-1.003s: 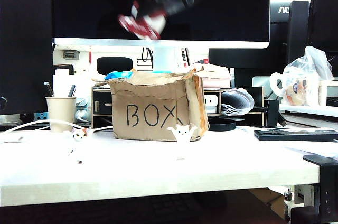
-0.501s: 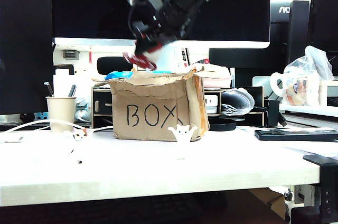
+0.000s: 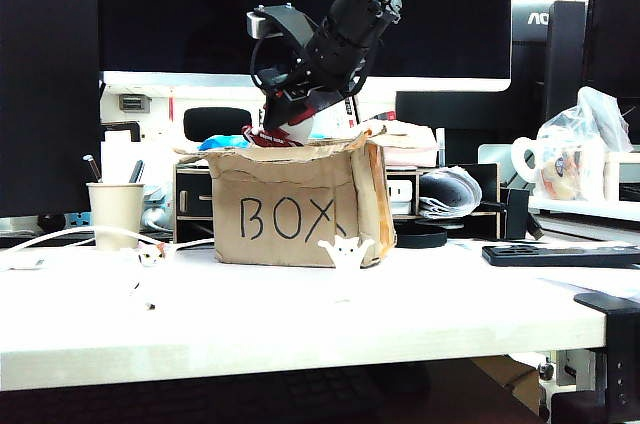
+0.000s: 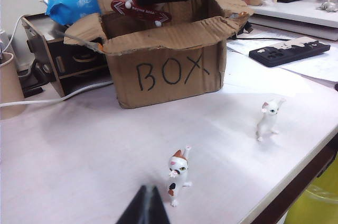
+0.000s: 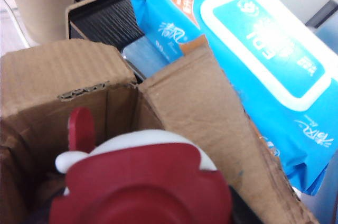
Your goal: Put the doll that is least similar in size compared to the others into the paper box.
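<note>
We see a white doll [image 5: 142, 182] with a red cap and a red ribbon banner lettered in white. The box [image 3: 290, 204] is plain brown cardboard, with "BOX" handwritten in black on its front. The right gripper [image 3: 285, 109] and its arm are black, with a small green light glowing higher up. The left gripper [image 4: 143, 211] is black too. The tabletop [image 3: 300, 314] is white. On it stand a white cat figure [image 4: 268, 118] and another white cat [image 4: 178, 174] patched orange and black. A cup [image 3: 116, 214] is beige. A wipes pack [image 5: 253, 49] is bright blue with a white lid.
</note>
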Controlling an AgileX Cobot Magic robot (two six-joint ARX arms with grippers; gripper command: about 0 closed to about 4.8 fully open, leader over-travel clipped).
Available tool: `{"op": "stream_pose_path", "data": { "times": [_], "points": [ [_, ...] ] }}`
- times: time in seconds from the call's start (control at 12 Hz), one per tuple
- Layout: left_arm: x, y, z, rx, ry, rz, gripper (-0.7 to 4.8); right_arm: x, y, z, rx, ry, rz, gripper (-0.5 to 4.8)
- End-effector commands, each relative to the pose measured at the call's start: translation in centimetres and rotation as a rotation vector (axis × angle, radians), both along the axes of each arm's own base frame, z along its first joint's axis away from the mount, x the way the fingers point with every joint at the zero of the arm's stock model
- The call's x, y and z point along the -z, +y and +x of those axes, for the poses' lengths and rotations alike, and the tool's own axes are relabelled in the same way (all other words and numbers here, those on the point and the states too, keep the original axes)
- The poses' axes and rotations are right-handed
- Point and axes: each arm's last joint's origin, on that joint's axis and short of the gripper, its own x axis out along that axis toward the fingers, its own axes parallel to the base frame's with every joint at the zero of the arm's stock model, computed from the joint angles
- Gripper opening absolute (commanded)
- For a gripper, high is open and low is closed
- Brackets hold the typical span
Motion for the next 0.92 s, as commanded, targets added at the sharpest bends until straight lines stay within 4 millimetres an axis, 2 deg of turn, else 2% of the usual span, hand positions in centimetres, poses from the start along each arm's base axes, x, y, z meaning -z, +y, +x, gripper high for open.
{"op": "stream_pose_path", "data": {
  "times": [0.08, 0.17, 0.25, 0.42, 0.58, 0.67, 0.75, 0.92],
  "points": [
    [-0.1, 0.0, 0.0, -0.001, -0.008, 0.0, -0.05, -1.4, 0.0, -0.1, 0.005, -0.058, 0.035, 4.79],
    [-0.1, 0.0, 0.0, -0.001, -0.008, 0.0, -0.05, -1.4, 0.0, -0.1, 0.008, -0.053, 0.041, 4.79],
    [-0.1, 0.0, 0.0, -0.001, -0.008, 0.0, -0.05, -1.8, 0.1, -0.3, 0.014, -0.043, 0.062, 4.12],
    [-0.1, 0.0, 0.0, -0.004, -0.008, 0.0, -0.05, -2.9, -0.1, -1.0, 0.012, -0.048, 0.066, 0.14],
    [-0.1, 0.4, 0.2, -0.039, -0.008, 0.0, -0.05, -5.0, -1.0, -2.2, 0.048, -0.04, 0.08, -0.06],
    [-0.1, 0.9, 0.4, -0.1, -0.008, 0.001, -0.05, -7.0, -2.1, -3.7, 0.085, -0.019, 0.056, -0.06],
    [-0.1, 2.0, 0.7, -0.219, -0.008, 0.001, -0.05, -9.7, -4.1, -6.8, 0.11, 0.054, -0.003, -0.06],
    [-0.1, 2.8, 0.8, -0.304, -0.007, 0.001, -0.05, -11.3, -5.4, -8.9, 0.113, 0.094, -0.025, -0.06]
  ]
}}
